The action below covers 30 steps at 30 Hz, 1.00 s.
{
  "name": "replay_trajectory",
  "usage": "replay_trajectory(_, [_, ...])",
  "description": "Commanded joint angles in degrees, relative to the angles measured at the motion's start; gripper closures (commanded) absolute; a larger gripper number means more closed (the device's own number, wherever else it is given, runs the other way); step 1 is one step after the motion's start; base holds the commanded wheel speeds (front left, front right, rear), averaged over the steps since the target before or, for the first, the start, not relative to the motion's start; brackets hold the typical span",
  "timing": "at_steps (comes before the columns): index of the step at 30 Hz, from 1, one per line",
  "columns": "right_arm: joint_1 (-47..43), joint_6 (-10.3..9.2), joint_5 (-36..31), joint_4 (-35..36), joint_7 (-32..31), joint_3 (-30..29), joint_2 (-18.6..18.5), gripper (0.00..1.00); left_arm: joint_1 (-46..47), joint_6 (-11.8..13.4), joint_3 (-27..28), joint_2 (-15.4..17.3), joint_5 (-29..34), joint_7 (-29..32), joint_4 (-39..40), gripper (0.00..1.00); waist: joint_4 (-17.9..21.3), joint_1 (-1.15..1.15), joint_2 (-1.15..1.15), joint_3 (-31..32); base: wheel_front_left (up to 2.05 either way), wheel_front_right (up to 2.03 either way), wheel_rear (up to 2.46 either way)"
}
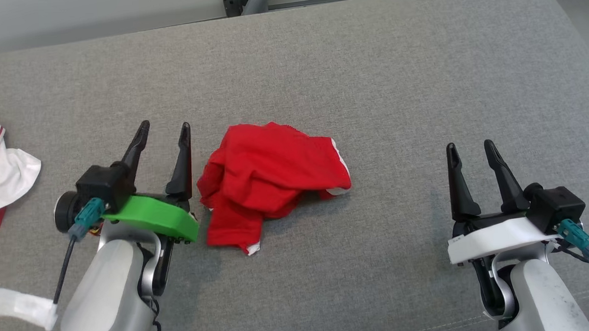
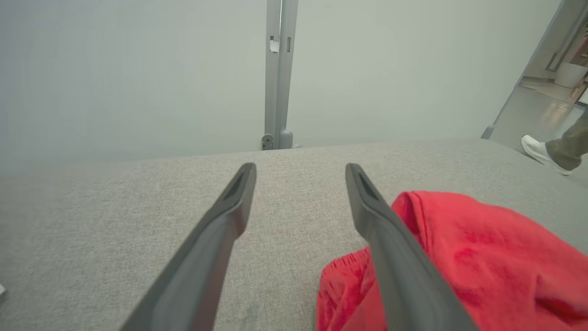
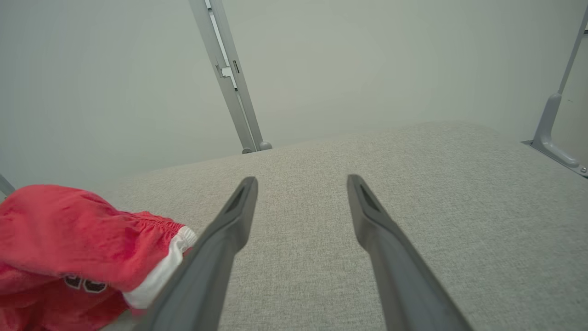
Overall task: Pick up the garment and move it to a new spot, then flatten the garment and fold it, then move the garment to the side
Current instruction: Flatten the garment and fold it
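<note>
Red cloth garment (image 1: 270,178): crumpled heap, white trim, on grey woven surface (image 1: 370,84).
Left gripper (image 1: 165,127): wide, empty.
Right gripper (image 1: 470,145): wide, empty.

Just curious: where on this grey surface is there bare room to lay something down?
Bare: the wide stretch between the red garment and the right gripper, and the far strip of the grey surface behind both. Crowded: the left, where the left gripper sits beside the garment, near a white-and-red cloth.
</note>
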<state>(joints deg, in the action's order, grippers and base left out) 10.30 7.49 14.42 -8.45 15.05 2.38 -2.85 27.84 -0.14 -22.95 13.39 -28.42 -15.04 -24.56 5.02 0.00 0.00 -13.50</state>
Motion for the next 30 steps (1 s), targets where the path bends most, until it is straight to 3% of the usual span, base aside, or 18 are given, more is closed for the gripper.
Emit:
replay_trajectory(1, [-0.46, 0.00, -0.18, 0.20, 0.20, -0.11, -0.12, 0.00, -1.90, 0.60, 0.90, 0.28, 0.85, -0.13, 1.62, 0.00, -0.29, 0.00, 0.00, 0.33, 0.00, 0.00, 0.00])
replay_trajectory(9, [-0.87, 0.00, -1.88, 1.00, 0.20, -1.01, -0.12, 0.00, -12.27, 6.25, 8.12, 0.07, 10.83, -0.15, 17.95, 0.00, -1.10, 0.00, 0.00, 1.67, 0.00, 0.00, 0.00])
replay_trajectory(13, [-1.16, 0.00, -2.89, 1.02, 0.20, -1.21, -0.12, 0.00, -16.86, 7.65, 9.45, 0.39, 14.11, -0.10, 22.50, 0.00, -1.44, 0.00, 0.00, 2.46, 0.00, 0.00, 0.00])
replay_trajectory(30, [-2.79, 0.00, -3.74, 0.84, 0.20, -1.51, -0.12, 0.00, -23.03, 4.82, 11.14, 0.35, 14.39, -0.10, 23.60, 0.00, -2.67, 0.00, 0.00, 4.41, 0.00, 0.00, 0.00])
